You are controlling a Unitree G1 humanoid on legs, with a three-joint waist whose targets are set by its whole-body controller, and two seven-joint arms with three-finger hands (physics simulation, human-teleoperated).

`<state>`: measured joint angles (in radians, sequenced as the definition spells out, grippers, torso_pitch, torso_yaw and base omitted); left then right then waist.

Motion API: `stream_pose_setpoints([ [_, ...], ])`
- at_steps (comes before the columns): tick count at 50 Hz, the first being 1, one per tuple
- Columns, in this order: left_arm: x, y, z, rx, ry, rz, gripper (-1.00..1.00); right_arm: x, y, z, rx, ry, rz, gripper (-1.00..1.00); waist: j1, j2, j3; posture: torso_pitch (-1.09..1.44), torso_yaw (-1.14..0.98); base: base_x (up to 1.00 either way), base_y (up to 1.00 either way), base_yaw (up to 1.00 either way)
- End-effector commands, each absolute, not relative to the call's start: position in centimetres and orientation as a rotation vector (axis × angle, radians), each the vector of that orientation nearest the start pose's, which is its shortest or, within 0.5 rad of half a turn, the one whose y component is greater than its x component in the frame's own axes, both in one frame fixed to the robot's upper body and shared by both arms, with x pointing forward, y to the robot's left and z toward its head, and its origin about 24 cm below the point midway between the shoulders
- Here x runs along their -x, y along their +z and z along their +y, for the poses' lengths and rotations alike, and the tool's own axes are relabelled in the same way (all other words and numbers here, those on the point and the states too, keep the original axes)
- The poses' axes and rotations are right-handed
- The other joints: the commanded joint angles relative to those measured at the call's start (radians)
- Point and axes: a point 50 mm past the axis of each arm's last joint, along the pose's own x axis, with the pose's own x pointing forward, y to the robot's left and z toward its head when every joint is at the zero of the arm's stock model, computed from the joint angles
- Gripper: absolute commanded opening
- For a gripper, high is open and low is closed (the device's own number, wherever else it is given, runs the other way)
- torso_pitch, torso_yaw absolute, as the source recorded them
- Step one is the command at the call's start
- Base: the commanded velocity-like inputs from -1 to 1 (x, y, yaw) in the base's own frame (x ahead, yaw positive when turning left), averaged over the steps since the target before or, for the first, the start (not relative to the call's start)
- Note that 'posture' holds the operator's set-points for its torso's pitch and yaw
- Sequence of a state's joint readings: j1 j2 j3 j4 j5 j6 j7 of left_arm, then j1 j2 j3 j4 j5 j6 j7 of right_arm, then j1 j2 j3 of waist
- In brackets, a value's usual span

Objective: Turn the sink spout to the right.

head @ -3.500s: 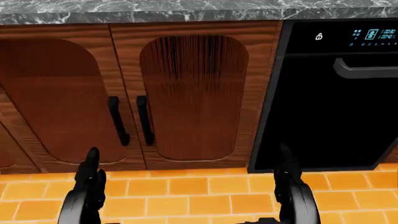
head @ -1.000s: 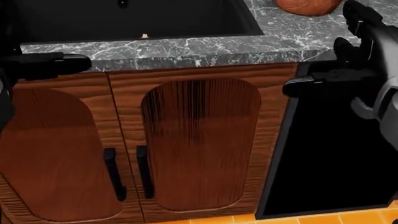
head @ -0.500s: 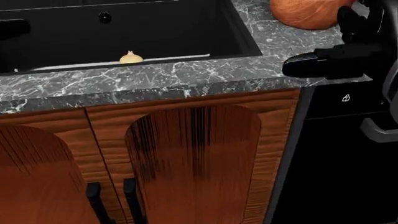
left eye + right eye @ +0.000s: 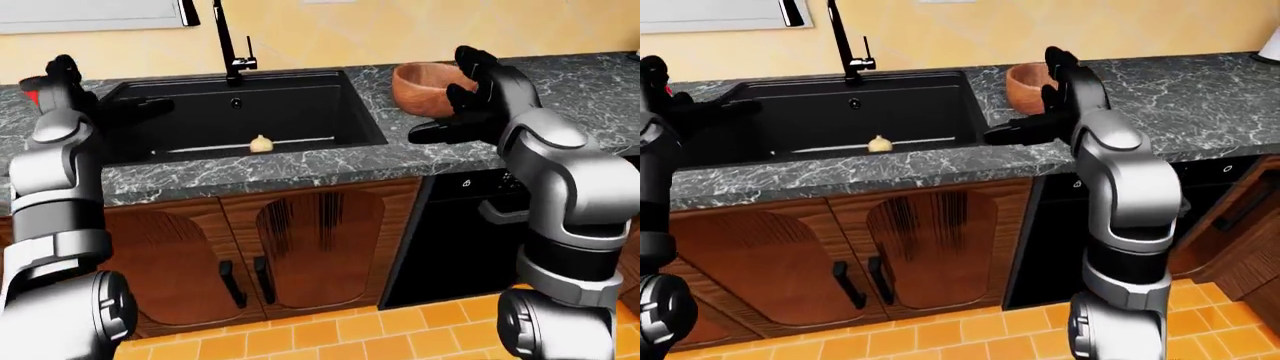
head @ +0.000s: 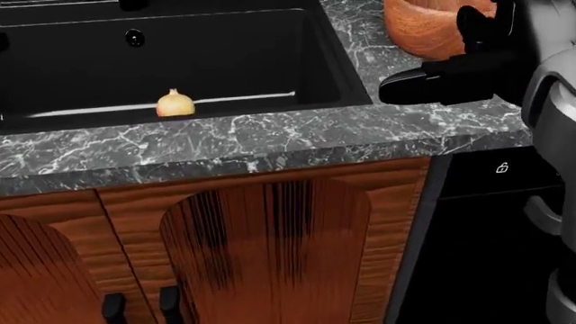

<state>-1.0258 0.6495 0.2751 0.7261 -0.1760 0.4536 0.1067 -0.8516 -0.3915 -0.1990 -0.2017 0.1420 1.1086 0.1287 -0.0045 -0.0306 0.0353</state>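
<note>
Meanwhile, the tall black sink spout (image 4: 222,36) stands at the black basin's (image 4: 300,112) far rim, well apart from both hands. The right hand (image 4: 470,94), fingers spread and empty, hovers beside a brown wooden bowl (image 4: 425,84); the left hand (image 4: 62,82) seems open too. A careless reach could knock that bowl.

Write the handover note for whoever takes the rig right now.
Left hand: open, raised over the counter's left end, holding nothing.
Right hand: open, raised beside the wooden bowl, holding nothing.
Faucet: stands at the top edge of the black sink in the left-eye view; its spout runs up out of view, so its direction cannot be told. Neither hand touches it.
A small onion lies in the basin.
Left: reach the spout, swing it right.
</note>
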Motion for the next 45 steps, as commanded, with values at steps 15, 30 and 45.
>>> stream_pose_setpoints([
  [15,-35.8,26.6,35.1,-0.012,0.556,-0.066,1.00,-32.7,27.8,-18.9,0.146,0.053,-0.052,1.00,-0.002,0.112,-0.022,0.00,0.00,0.33,0.00,0.00],
  [30,-35.0,26.7,36.9,0.012,0.596,-0.063,1.00,-32.8,27.8,-19.0,0.144,0.052,-0.053,1.00,0.001,0.009,-0.023,0.00,0.00,0.34,0.00,0.00],
  [45,-34.9,26.9,37.0,0.030,0.602,-0.061,1.00,-32.7,27.7,-18.9,0.143,0.053,-0.051,1.00,0.003,0.098,-0.021,0.00,0.00,0.34,0.00,0.00],
])
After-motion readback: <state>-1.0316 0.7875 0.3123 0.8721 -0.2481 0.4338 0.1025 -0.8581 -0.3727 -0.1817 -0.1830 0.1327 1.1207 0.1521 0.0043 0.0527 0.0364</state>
